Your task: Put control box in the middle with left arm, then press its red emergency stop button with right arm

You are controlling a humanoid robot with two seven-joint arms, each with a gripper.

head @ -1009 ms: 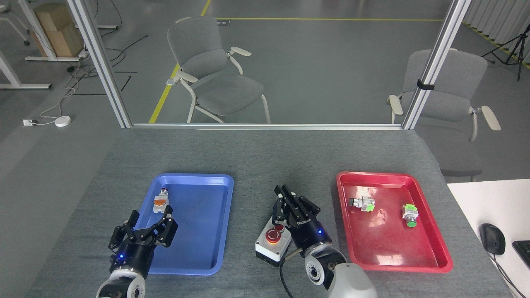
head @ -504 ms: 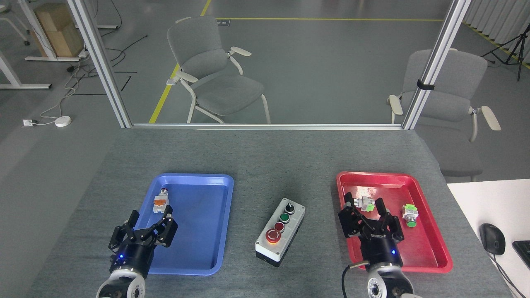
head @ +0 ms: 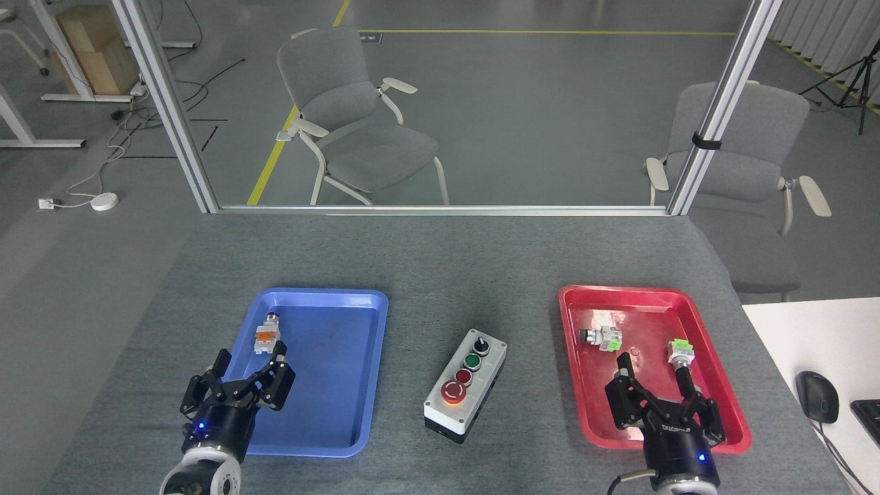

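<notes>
A: What takes up most of the view?

B: A grey felt-like tabletop [head: 440,261], with an aluminium frame [head: 440,209] along its far edge and two grey chairs on the floor beyond, one [head: 357,117] to the left and one [head: 749,158] to the right.

A: And on the felt?

B: A blue tray [head: 357,385] on the left and a red tray [head: 715,405] on the right. Between them, on bare felt and touching neither, sits the control box [head: 466,385], turned at a slant.

A: Where are the arms?

B: Both come in low at the near edge. The left gripper [head: 240,375] hangs over the near left corner of the blue tray, its black fingers spread apart and holding nothing. The right gripper [head: 658,385] is over the near part of the red tray, fingers likewise apart and empty. Both are well apart from the box.

A: The controls on the box?

B: Four in a line: the red emergency stop button [head: 453,392] on a yellow ring at the near end, then a small red button [head: 463,376], a green button [head: 472,360] and a black knob [head: 481,343] at the far end.

A: Any small items?

B: An orange-and-white push-button part [head: 267,335] lies in the blue tray. The red tray holds a black-capped part [head: 601,337] and a green-tipped part [head: 679,352], the latter just beside a right finger.
</notes>
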